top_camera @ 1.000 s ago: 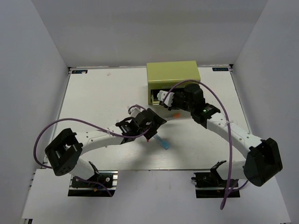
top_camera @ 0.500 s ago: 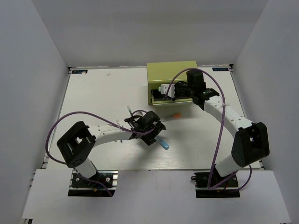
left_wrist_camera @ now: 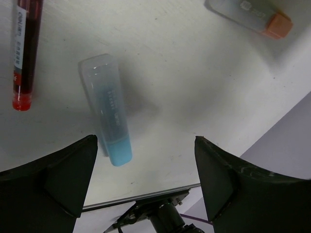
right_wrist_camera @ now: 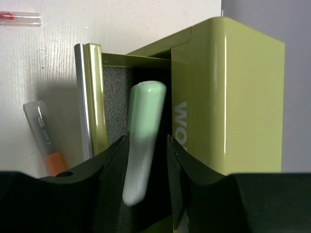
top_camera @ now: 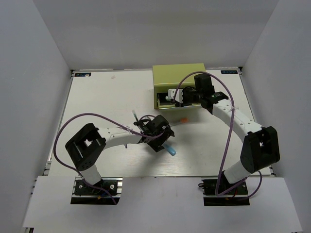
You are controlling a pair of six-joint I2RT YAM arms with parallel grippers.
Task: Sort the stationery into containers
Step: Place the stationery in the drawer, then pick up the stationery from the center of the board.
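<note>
Left pincer (left_wrist_camera: 146, 162) wide open (nothing held); right pincer (right_wrist_camera: 146, 145) flanks pale-green stick (right_wrist_camera: 146, 109).

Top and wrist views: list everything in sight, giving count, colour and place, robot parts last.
drawer chest: one, olive-green, back of the table just right of centre, one drawer pulled open
pale-green marker: one, pale green, between the right fingers, over the open drawer
orange-tipped pen: one, white, on the table just in front of the drawer
light-blue marker: one, light blue, on the table below the left fingers
dark-red pen: one, dark red, on the table beside the light-blue marker
table: one, white
arms: two, white and black
left fingers: two, black, wide open, empty
right fingers: two, black, either side of the pale-green marker
</note>
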